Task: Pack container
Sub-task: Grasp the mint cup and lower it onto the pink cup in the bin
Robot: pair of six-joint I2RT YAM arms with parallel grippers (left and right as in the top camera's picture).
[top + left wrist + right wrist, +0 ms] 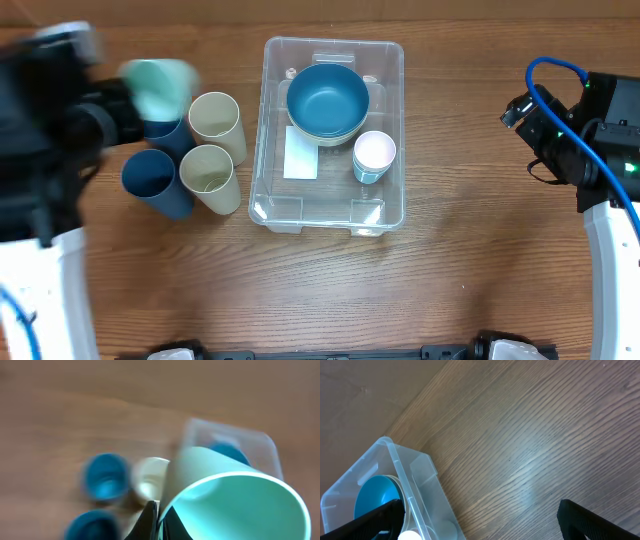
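container [266, 150], overhead: set on the table between the claws, to the right of the left claw [138, 105] and well to the left of the right claw [517, 108]
contents, overhead: a blue bowl [327, 95], a pink-lined cup [374, 152] and a white label [300, 153] are seen inside the container
left claw, overhead: blurred; a mint cup [160, 87] is carried at its tip
loose cups, overhead: two beige cups [214, 120] are stood between the left claw and the container; two dark blue cups [155, 182] are placed just beside the claw
left claw [160, 519], left wrist: clamped on the wall of the mint cup [235, 505], whose mouth is turned toward the camera
container [265, 442], left wrist: blurred, seen beyond the claw, past the held cup
right claw [480, 507], right wrist: fingers [370, 522] are spread wide; nothing is held between them
container [415, 480], right wrist: one corner is seen ahead of the claw, to its left, with the blue bowl [375, 497] inside
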